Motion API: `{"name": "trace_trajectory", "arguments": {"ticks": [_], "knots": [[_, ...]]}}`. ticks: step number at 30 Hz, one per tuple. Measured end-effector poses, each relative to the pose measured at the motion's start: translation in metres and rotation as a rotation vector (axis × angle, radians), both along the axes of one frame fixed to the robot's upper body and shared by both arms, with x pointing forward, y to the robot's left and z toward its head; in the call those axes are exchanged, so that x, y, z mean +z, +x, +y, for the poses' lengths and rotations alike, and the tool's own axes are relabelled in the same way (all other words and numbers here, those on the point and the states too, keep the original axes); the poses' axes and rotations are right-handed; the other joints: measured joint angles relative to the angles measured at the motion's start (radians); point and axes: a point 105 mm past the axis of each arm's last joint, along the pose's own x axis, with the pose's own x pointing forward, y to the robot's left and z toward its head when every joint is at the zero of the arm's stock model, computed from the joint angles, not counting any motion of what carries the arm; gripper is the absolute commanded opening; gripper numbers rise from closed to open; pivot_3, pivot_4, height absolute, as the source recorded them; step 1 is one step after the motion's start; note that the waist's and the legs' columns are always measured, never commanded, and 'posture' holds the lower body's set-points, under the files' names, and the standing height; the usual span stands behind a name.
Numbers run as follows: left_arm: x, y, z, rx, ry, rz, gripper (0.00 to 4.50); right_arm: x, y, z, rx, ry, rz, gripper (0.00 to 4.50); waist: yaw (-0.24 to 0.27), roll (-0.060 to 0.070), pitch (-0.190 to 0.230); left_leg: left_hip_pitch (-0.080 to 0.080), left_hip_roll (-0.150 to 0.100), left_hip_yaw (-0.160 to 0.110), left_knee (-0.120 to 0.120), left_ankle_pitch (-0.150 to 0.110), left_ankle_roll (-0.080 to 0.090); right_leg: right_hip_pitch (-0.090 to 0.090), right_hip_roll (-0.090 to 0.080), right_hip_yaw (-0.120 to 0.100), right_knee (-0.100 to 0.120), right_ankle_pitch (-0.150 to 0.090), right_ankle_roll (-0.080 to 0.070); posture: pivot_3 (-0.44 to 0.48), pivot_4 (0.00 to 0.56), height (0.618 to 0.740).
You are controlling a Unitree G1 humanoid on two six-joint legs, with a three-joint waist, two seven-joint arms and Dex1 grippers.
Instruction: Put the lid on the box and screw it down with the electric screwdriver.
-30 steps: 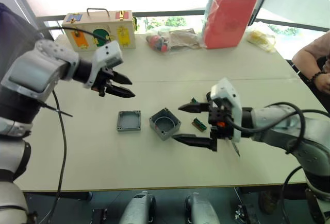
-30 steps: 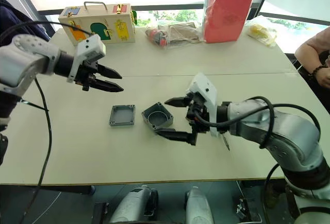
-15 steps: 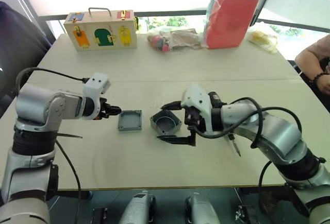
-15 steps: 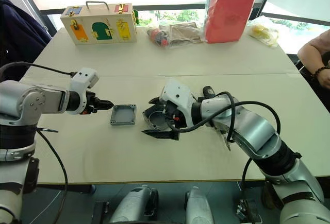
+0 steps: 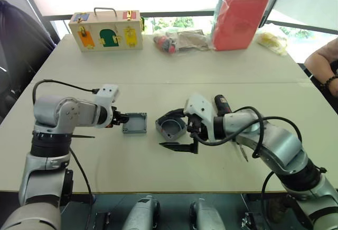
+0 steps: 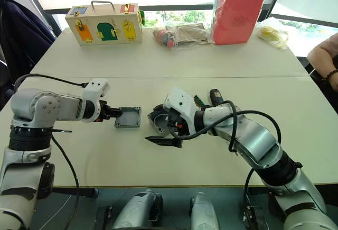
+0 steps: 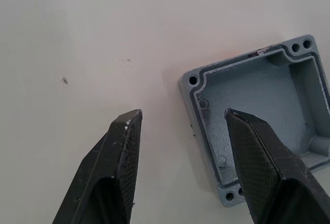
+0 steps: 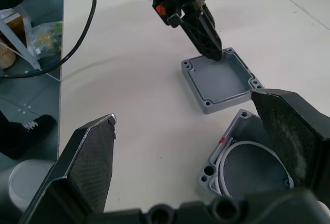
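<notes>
lid [image 5: 134, 123] flat on table [image 5: 174, 71], hollow side up, just left of box [image 5: 171, 128]. box upright, open top, white ring visible inside in right wrist view, small red mark near one corner [image 8: 221, 140]. lid and box near each other, not touching.

left gripper [image 7: 180, 126] low at lid's left edge, jaws released and straddling that rim: one finger [image 7: 121, 152] over bare table outside the lid, other finger [image 7: 258, 152] over the lid's inner floor. contact with rim not confirmable.

right gripper [image 5: 177, 129] at box, jaws released wide, one finger beyond box's far side, other finger [image 5: 177, 146] well above the table on the near side. nothing grasped.

screwdriver [image 5: 221, 103] lying on table behind right forearm, partly hidden.

wooden case [image 5: 106, 30] at far left edge of table, red bag [image 5: 237, 18] at far right, well apart from work area. person's arm [image 5: 325, 66] at right margin.
</notes>
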Motion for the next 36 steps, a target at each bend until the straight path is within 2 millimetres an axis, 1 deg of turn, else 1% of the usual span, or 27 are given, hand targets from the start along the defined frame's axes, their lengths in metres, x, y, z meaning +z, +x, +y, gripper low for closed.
{"name": "trace_trajectory", "arguments": {"ticks": [4, 7, 8, 10, 11, 13, 16, 21, 22, 24, 25, 27, 28, 29, 31, 33, 36], "knots": [[-0.001, 0.004, -0.005, -0.004, 0.032, 0.011, 2.58, -0.001, 0.001, -0.001, -0.020, 0.001, -0.001, 4.50, -0.003, 0.000, 0.000, 0.000, 0.000, 0.000, 0.000, 0.000, 0.000, 0.000, 0.000, 0.000, 0.000, 0.000, 0.000, 0.000, 0.150, 0.740], [-0.002, 0.008, -0.007, -0.003, 0.054, 0.013, 1.90, -0.003, 0.002, -0.005, -0.055, 0.003, 0.006, 4.50, -0.001, 0.001, -0.001, 0.000, 0.000, 0.000, 0.000, 0.000, 0.000, 0.000, 0.000, 0.000, 0.000, 0.000, 0.000, 0.000, 0.150, 0.740], [-0.002, 0.008, -0.008, -0.005, 0.058, 0.012, 1.46, -0.003, 0.002, -0.005, -0.059, 0.002, 0.005, 4.50, -0.002, 0.001, -0.001, 0.001, 0.000, 0.000, 0.000, 0.000, 0.000, 0.001, 0.000, 0.000, 0.000, 0.000, 0.000, 0.000, 0.150, 0.740], [-0.003, 0.008, -0.011, -0.016, 0.066, 0.012, 0.81, -0.003, 0.002, -0.006, -0.070, 0.003, 0.003, 4.50, -0.002, 0.001, -0.002, 0.002, 0.000, 0.000, 0.000, 0.000, 0.000, 0.002, 0.000, 0.000, 0.000, 0.000, 0.000, 0.000, 0.150, 0.740], [-0.004, 0.009, -0.011, -0.012, 0.076, 0.010, 0.41, -0.001, 0.003, -0.008, -0.082, 0.008, -0.001, 4.50, -0.002, 0.002, -0.003, 0.002, 0.000, 0.000, 0.000, 0.000, 0.000, 0.002, 0.000, 0.000, 0.000, 0.000, 0.000, 0.000, 0.150, 0.740], [-0.005, 0.009, -0.009, -0.005, 0.082, 0.012, 0.03, 0.001, 0.004, -0.011, -0.099, 0.011, -0.008, 4.50, -0.001, 0.002, -0.003, 0.002, 0.000, 0.000, 0.000, 0.000, 0.000, 0.002, 0.000, 0.000, 0.000, 0.000, 0.000, 0.000, 0.150, 0.740], [-0.008, 0.008, -0.010, 0.001, 0.083, 0.005, 0.03, 0.000, 0.006, -0.015, -0.117, 0.010, -0.001, 4.50, 0.000, 0.003, -0.005, 0.003, 0.000, 0.000, 0.000, 0.000, 0.000, 0.003, 0.000, 0.000, 0.000, 0.000, 0.000, 0.000, 0.150, 0.740], [-0.005, 0.008, -0.006, 0.048, 0.044, -0.036, 0.03, 0.002, 0.010, -0.026, -0.157, 0.027, 0.020, 4.50, -0.001, 0.003, -0.006, 0.003, 0.000, 0.000, -0.001, 0.000, 0.000, 0.003, 0.000, 0.000, 0.000, 0.000, 0.000, 0.000, 0.150, 0.740], [-0.006, 0.009, -0.005, 0.054, 0.037, -0.047, 0.03, 0.004, 0.012, -0.027, -0.166, 0.051, 0.038, 4.50, -0.002, 0.003, -0.006, 0.003, 0.000, 0.000, -0.001, 0.000, 0.000, 0.003, 0.000, 0.000, 0.000, 0.000, 0.000, 0.000, 0.150, 0.740], [-0.002, 0.014, 0.000, 0.070, 0.019, -0.112, 0.03, 0.013, 0.016, -0.026, -0.184, 0.155, 0.098, 4.50, -0.003, 0.002, -0.005, 0.003, 0.001, 0.000, -0.001, 0.000, -0.001, 0.002, 0.000, 0.000, 0.000, 0.000, 0.000, 0.000, 0.150, 0.740], [0.003, 0.018, 0.005, 0.079, 0.012, -0.168, 0.03, 0.019, 0.020, -0.025, -0.197, 0.212, 0.120, 4.50, -0.005, 0.001, -0.005, 0.002, 0.001, 0.000, -0.002, 0.001, -0.002, 0.000, 0.000, 0.001, 0.000, 0.001, -0.001, 0.000, 0.150, 0.740], [0.027, 0.029, 0.012, 0.072, -0.036, -0.333, 0.03, 0.034, 0.035, -0.025, -0.248, 0.321, 0.171, 4.50, -0.006, 0.001, -0.004, 0.000, 0.001, 0.000, -0.004, 0.001, -0.003, -0.002, 0.000, 0.001, 0.000, 0.002, -0.003, 0.000, 0.150, 0.740], [0.050, 0.034, 0.013, 0.052, -0.078, -0.465, 0.03, 0.041, 0.044, -0.028, -0.285, 0.368, 0.198, 4.50, -0.005, 0.001, -0.004, 0.000, 0.001, 0.000, -0.006, 0.002, -0.003, -0.003, 0.000, 0.001, -0.003, 0.002, -0.003, 0.000, 0.150, 0.740], [0.069, 0.036, 0.012, 0.033, -0.103, -0.562, 0.03, 0.047, 0.049, -0.030, -0.302, 0.394, 0.211, 4.50, -0.001, 0.001, -0.004, 0.000, 0.001, 0.000, -0.009, 0.002, -0.004, -0.003, -0.001, 0.000, -0.005, 0.002, -0.003, 0.000, 0.150, 0.740], [0.091, 0.038, 0.013, 0.018, -0.155, -0.686, 0.03, 0.053, 0.059, -0.025, -0.316, 0.442, 0.262, 4.50, -0.002, 0.001, -0.004, 0.000, 0.000, 0.001, -0.012, 0.002, -0.004, -0.003, -0.001, 0.001, -0.006, 0.002, -0.004, 0.000, 0.150, 0.740], [0.101, 0.040, 0.002, -0.025, -0.210, -0.761, 0.03, 0.056, 0.069, -0.018, -0.328, 0.472, 0.317, 4.50, -0.003, 0.001, -0.004, 0.001, -0.001, 0.001, -0.012, 0.002, -0.004, -0.003, -0.001, 0.000, -0.006, 0.002, -0.004, 0.000, 0.150, 0.740], [0.105, 0.042, -0.017, -0.087, -0.279, -0.815, 0.03, 0.059, 0.080, -0.006, -0.331, 0.507, 0.382, 4.50, -0.005, 0.001, -0.004, 0.000, 0.000, 0.002, -0.013, 0.003, -0.005, -0.004, -0.001, 0.000, -0.005, 0.002, -0.004, 0.000, 0.150, 0.740]]}}
